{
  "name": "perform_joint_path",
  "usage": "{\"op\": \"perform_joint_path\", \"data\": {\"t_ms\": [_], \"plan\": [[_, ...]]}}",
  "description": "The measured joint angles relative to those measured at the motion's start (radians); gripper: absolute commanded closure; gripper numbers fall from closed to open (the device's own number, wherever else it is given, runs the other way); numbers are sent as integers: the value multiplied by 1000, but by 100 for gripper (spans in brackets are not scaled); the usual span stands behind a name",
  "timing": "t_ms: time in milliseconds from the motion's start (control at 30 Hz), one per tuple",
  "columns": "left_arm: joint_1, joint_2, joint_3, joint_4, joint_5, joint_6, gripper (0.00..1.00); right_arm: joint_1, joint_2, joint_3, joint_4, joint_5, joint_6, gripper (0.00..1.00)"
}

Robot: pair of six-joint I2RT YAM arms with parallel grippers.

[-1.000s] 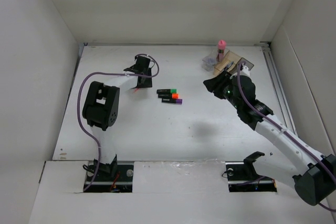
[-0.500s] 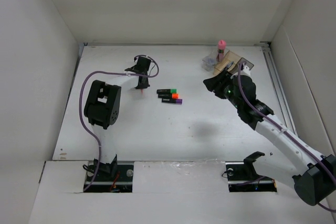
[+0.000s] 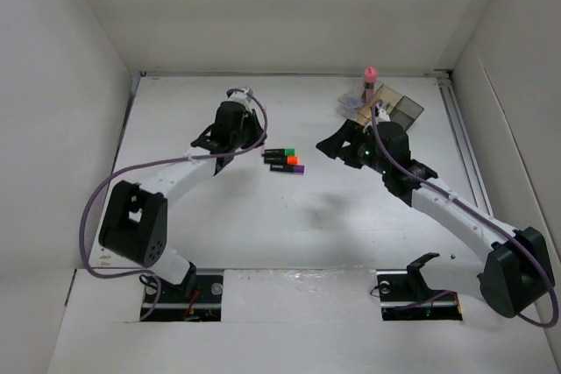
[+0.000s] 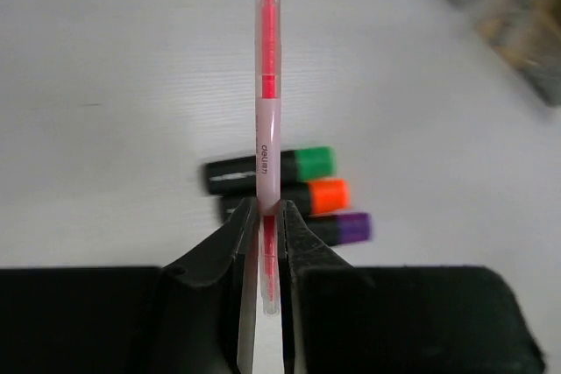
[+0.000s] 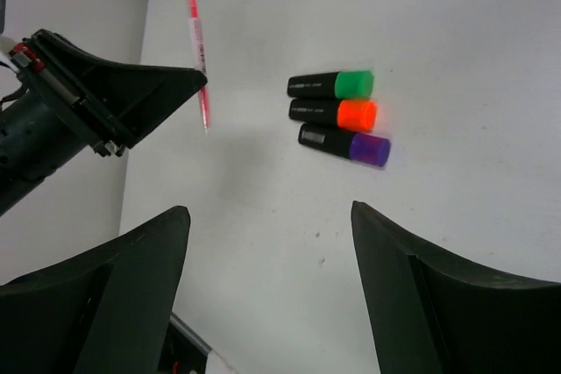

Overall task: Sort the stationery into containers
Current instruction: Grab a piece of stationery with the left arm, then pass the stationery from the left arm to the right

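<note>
The white table [image 3: 263,216] is boxed in by pale walls [image 3: 263,6], and three markers [image 3: 283,160] lie side by side, coloured ends toward the one tray [image 3: 399,109] and one pink-capped bottle [image 3: 369,81]. Beside the markers' black ends the left gripper [image 4: 263,216] is clamped on the single pink-red pen [image 4: 267,85], which juts straight past its fingers, crosswise to the markers. Beyond their coloured ends the right gripper [image 5: 267,216] hangs spread wide, empty.

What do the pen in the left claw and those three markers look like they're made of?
The pen: likely clear glossy plastic; the pink-red ink core shows through the barrel. The markers: probably opaque black plastic, matt-looking bodies with printed text and bright green, orange and purple ends.
</note>
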Motion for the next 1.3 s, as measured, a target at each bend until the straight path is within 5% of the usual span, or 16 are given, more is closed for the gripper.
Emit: {"op": "perform_joint_path", "data": {"t_ms": [300, 767, 1000, 1133, 1267, 1300], "plan": [[-57, -53, -212, 328, 361, -98, 100, 3, 63, 0, 106, -173, -15, 20], [-124, 0, -267, 601, 620, -211, 100, 1, 159, 0, 160, -177, -23, 30], [-128, 0, -280, 638, 680, -227, 100, 1, 201, 0, 178, -169, -21, 55], [-132, 4, -286, 649, 689, -229, 100, 0, 223, 2, 196, -172, -10, 79], [-133, 14, -297, 668, 695, -229, 77, 4, 231, 3, 207, -188, 11, 96], [-132, 14, -298, 673, 700, -228, 65, 4, 233, 4, 209, -185, 11, 97]]}}
